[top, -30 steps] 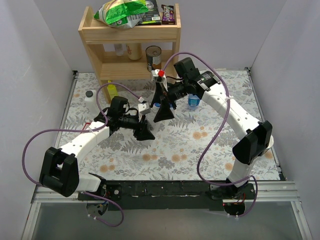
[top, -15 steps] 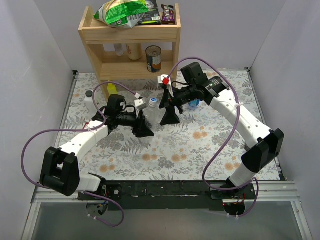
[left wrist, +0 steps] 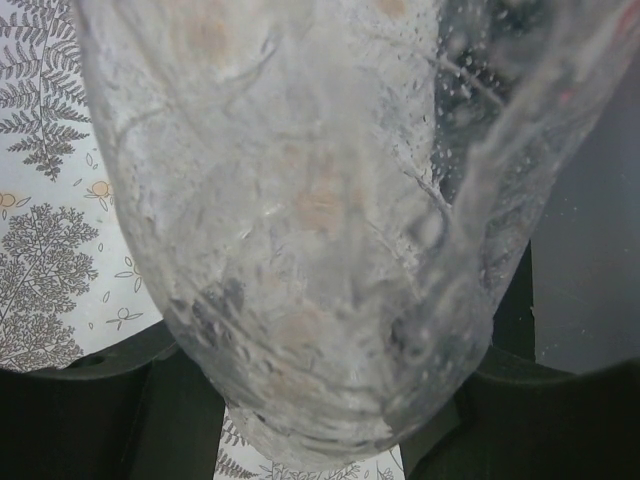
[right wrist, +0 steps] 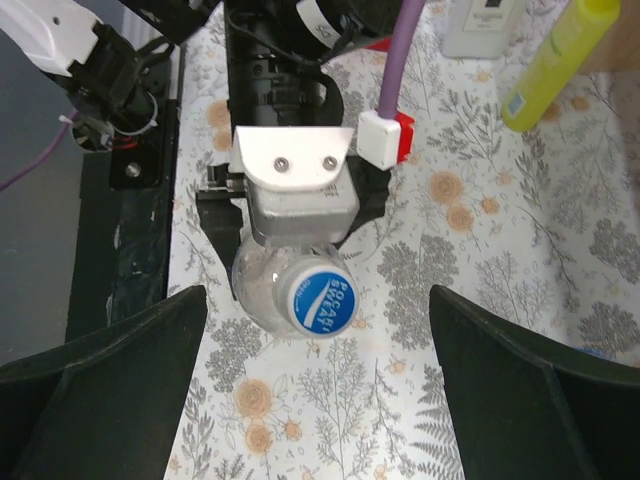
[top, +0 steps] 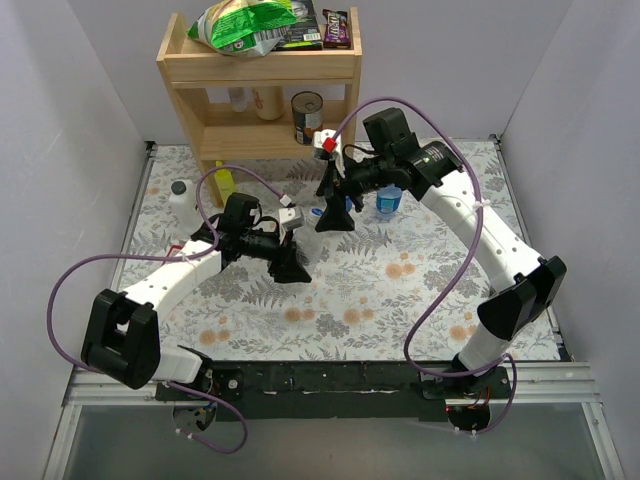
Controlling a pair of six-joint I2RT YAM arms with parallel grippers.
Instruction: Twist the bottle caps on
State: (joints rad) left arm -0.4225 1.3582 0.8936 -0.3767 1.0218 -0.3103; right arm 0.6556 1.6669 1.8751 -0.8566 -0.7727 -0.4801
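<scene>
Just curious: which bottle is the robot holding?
The clear bottle with a blue cap, clamped in the left gripper; the white bottle and yellow bottle stand free.

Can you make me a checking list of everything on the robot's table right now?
Surface: table covered in a leaf-and-flower pattern.
Job's things: clear bottle held up, blue cap on its neck; how tight, cannot tell. Second bottle beside the right arm.
Clutter: white bottle and yellow bottle at the back left.
Hands: left hand shut on the clear bottle; right hand wide open, facing the cap, not touching it.
Cables: purple cables loop from both arms, off the bottles.
Surroundings: wooden shelf with a can and snack bag; plain walls.
</scene>
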